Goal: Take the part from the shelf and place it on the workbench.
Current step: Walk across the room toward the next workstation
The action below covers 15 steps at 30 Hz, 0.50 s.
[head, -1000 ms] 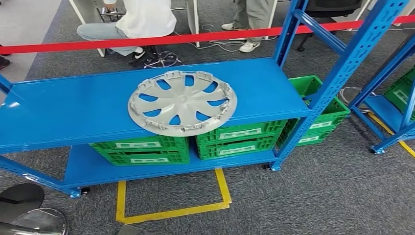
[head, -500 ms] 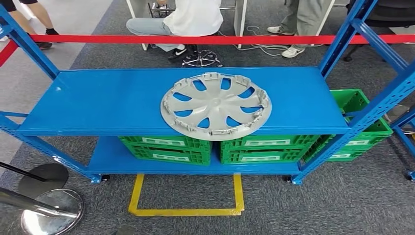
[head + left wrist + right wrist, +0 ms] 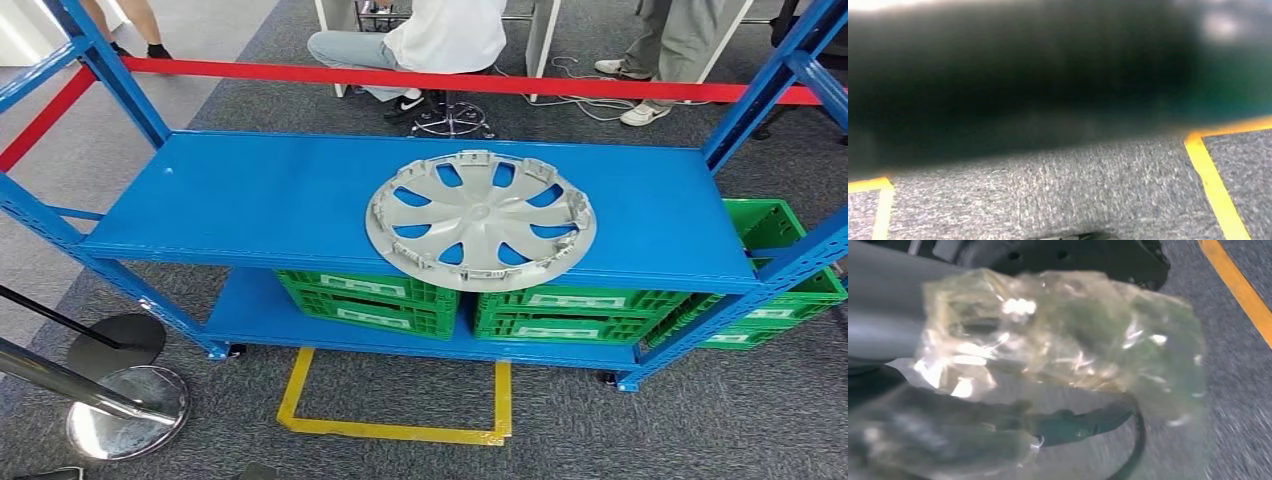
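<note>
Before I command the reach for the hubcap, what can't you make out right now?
- Left hand: the left wrist view is a dark blur over carpet.
- Right hand: wrapped in clear film, fingers unreadable.
- Hubcap underside: hidden against the shelf.
- Workbench: only partly visible.

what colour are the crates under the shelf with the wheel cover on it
Green, with pale labels on their fronts. The crates under the wheel cover show best in the head view.

The right hand (image 3: 1013, 390) hangs low, just above the floor. It is wrapped in a clear, crinkly cover, so you cannot tell if its fingers are open or closed. The left wrist view is dark and blurry, and the left hand cannot be made out there.
</note>
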Tool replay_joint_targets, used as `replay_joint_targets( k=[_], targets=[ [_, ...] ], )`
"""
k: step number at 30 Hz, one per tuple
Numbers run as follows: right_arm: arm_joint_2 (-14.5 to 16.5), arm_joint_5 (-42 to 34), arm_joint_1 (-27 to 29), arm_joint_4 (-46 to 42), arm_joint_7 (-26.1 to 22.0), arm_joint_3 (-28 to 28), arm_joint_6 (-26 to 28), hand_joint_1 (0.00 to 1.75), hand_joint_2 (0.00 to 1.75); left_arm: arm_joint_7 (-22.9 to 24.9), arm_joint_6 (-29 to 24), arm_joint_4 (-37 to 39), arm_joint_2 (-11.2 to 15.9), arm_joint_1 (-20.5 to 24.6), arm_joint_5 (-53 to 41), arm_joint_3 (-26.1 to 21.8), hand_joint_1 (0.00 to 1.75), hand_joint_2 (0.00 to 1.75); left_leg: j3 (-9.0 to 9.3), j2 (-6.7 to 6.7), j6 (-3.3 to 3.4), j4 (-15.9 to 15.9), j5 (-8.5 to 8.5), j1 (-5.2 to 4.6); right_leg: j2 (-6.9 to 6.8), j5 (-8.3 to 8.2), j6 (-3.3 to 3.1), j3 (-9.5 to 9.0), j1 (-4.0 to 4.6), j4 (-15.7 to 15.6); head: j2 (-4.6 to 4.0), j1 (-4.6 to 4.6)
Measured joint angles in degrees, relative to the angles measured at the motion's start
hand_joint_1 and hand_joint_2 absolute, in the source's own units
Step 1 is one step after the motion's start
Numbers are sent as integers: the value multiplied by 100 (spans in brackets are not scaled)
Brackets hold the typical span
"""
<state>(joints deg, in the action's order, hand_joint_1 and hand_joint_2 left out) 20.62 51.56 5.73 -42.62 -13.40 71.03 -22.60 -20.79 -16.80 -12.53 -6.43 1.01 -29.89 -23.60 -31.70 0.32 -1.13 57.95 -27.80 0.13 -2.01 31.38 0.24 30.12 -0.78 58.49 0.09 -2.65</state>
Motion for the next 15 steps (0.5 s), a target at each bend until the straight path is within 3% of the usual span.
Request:
replay_joint_targets(
  k=[2,4,8,15],
  targets=[
    [-1,-58,-13,37,81,15,57,0,175,13,-17,1,1,-15,-3,-16,0,175,13,-4,6,-4,-9,-4,-3,-7,4,-17,-3,-35,0,0],
    [-1,-76,-21,56,116,26,157,0,175,60,35,1,6,-13,-28,-33,0,175,18,-4,27,-4,-18,-6,-3,-20,31,-42,-6,-75,0,-2],
    [-1,-195,-21,68,103,24,286,0,0,71,316,1,-2,-24,-37,-46,0,0,20,-4,56,-2,-31,-7,1,-35,60,-112,-6,-108,0,0],
    [-1,-486,-26,82,138,12,222,0,0,20,496,1,-5,-32,109,-152,0,0,26,-4,67,2,-38,-11,2,-33,91,-120,-8,-119,0,-3]
  ],
)
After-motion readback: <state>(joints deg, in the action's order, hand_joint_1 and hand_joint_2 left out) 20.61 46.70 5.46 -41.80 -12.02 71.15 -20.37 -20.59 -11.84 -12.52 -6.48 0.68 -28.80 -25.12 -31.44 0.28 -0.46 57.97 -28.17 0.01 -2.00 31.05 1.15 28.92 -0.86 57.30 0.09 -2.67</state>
